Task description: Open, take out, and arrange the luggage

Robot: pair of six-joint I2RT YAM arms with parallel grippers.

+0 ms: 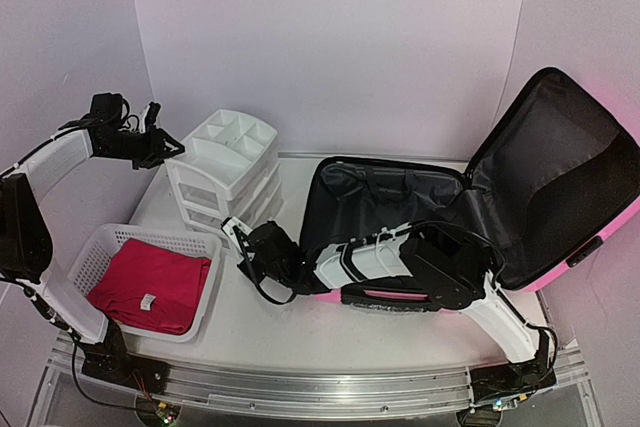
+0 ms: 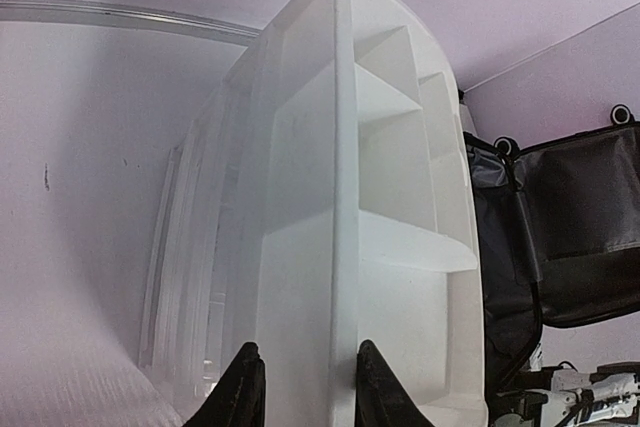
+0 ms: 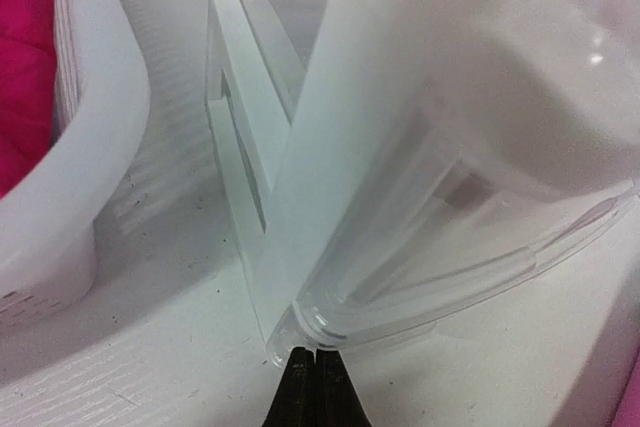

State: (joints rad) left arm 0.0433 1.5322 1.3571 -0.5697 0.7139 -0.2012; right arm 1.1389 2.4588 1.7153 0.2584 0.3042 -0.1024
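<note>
The luggage (image 1: pixel 560 167), a bright-pink hard-shell suitcase with black lining, lies open at the right with its lid raised against the wall; its black lining (image 2: pixel 580 217) also shows in the left wrist view. My left gripper (image 1: pixel 168 147) is up at the left top edge of a white drawer organizer (image 1: pixel 225 157), its fingers astride the organizer's rim wall (image 2: pixel 330 197) and part open. My right arm reaches left across the suitcase's front. My right gripper (image 3: pixel 314 355) is shut, its tip against the lip of the organizer's clear bottom drawer (image 3: pixel 450 247), with nothing between the fingers.
A white mesh basket (image 1: pixel 95 252) holding a folded red cloth (image 1: pixel 150 282) sits at the front left, close beside the organizer's base; its wall (image 3: pixel 90 147) shows in the right wrist view. Walls enclose the table at the back and sides.
</note>
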